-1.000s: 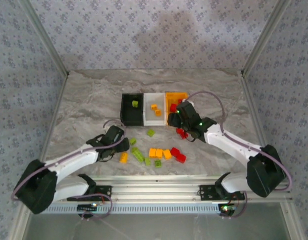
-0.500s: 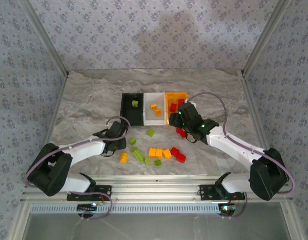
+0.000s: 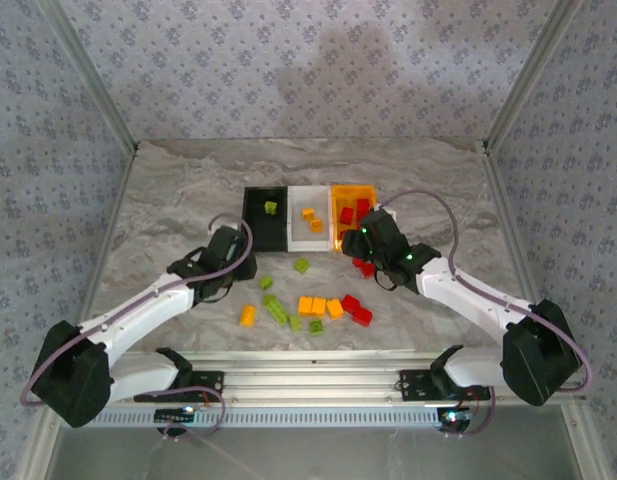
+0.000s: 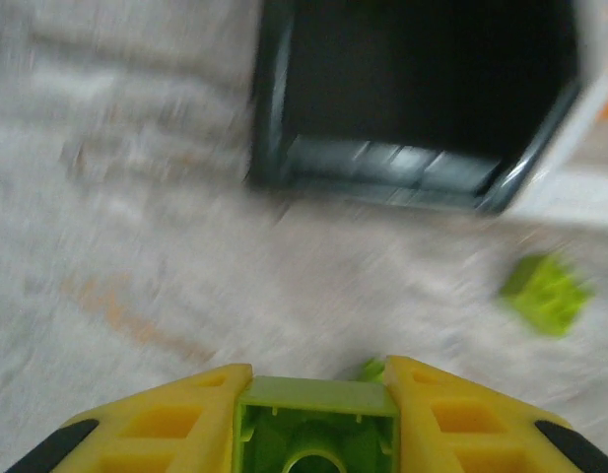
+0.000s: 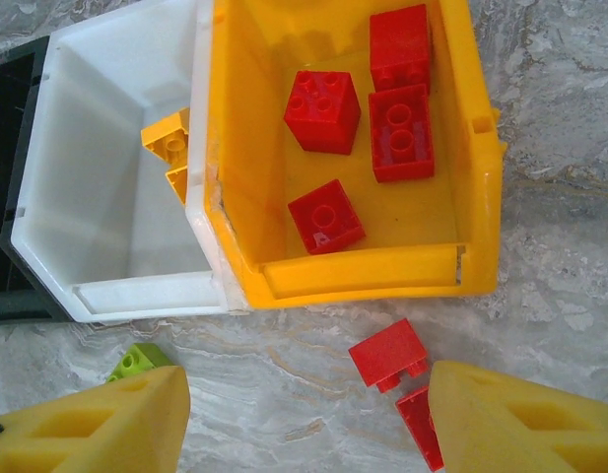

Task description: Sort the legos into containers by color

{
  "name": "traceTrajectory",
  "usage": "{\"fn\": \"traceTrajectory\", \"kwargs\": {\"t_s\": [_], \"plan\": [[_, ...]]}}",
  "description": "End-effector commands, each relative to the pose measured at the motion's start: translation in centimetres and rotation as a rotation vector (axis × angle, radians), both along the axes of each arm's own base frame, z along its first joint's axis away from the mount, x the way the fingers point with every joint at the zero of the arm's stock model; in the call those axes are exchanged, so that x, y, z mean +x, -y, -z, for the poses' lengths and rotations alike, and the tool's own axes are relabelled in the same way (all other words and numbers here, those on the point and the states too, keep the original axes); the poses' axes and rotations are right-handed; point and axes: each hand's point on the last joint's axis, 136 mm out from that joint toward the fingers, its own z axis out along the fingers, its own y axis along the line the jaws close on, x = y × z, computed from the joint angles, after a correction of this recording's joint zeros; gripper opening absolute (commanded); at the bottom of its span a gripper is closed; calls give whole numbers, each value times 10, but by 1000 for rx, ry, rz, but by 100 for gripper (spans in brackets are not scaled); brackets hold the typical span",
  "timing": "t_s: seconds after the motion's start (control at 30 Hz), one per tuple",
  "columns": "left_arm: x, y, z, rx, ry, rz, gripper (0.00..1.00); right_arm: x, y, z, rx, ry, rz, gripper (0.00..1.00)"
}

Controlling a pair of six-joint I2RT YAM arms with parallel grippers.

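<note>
Open a second ago, the left gripper now pinches a lime brick at bottom centre, likely bound for the black bin above, while the right gripper hangs spread.

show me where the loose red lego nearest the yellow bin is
In the right wrist view the red lego lies on the table outside the front wall of the orange-yellow bin, a second red lego close beside it.

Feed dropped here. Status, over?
Left gripper shut on green lego, black bin ahead. Right gripper open, empty, over red legos by yellow bin. No obstruction seen.
</note>
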Motion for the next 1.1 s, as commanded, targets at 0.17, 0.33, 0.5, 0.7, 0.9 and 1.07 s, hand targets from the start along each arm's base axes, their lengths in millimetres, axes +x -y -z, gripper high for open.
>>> {"fn": "traceTrajectory", "kwargs": {"t_s": [0.17, 0.33, 0.5, 0.7, 0.9, 1.07], "plan": [[89, 36, -39, 61, 51, -6, 35, -10, 13, -2, 11, 10, 43, 67], [131, 44, -19, 108, 13, -26, 35, -22, 19, -8, 24, 19, 37, 67], [148, 57, -14, 111, -10, -22, 53, -35, 19, -9, 56, 23, 10, 69], [130, 74, -67, 29, 100, 26, 74, -45, -10, -2, 49, 5, -137, 73], [66, 75, -93, -63, 157, 99, 99, -52, -71, 11, 1, -2, -338, 77], [10, 45, -77, -107, 135, 88, 100, -45, -117, 39, -74, -55, -423, 94]]}}
